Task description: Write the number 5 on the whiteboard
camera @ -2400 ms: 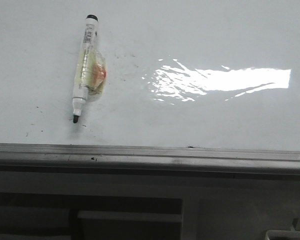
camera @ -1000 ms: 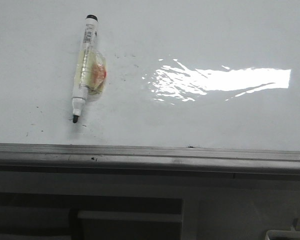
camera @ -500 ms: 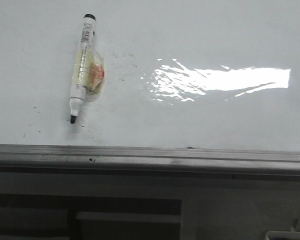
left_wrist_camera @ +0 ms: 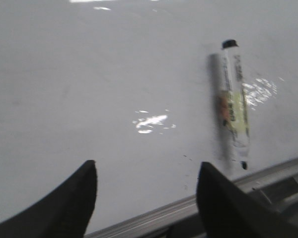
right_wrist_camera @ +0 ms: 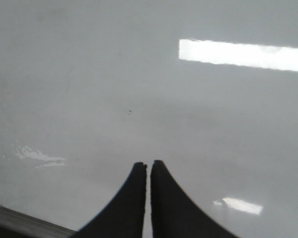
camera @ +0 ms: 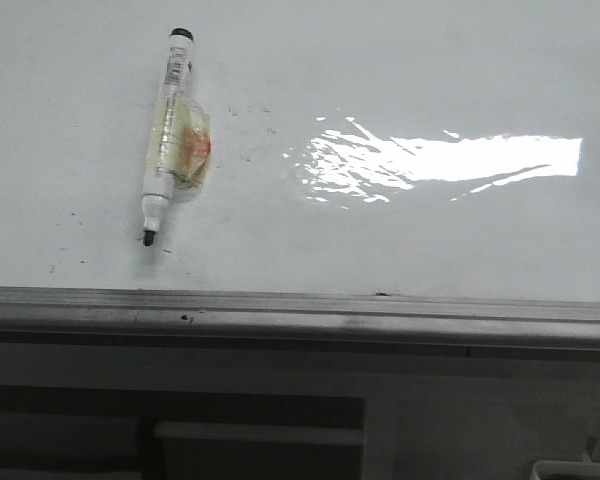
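Glossy white whiteboard (camera: 430, 60), grey rim, white black-tipped marker (camera: 170, 130), orange-yellow wrap

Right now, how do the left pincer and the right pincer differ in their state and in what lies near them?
The left pincer is open, its fingers wide apart; the right pincer is shut, its fingers almost touching. The left pincer has the marker lying on the whiteboard ahead of it, near the board's metal rim; the right pincer sees only bare board and glare. Both are empty and hang over the same whiteboard.
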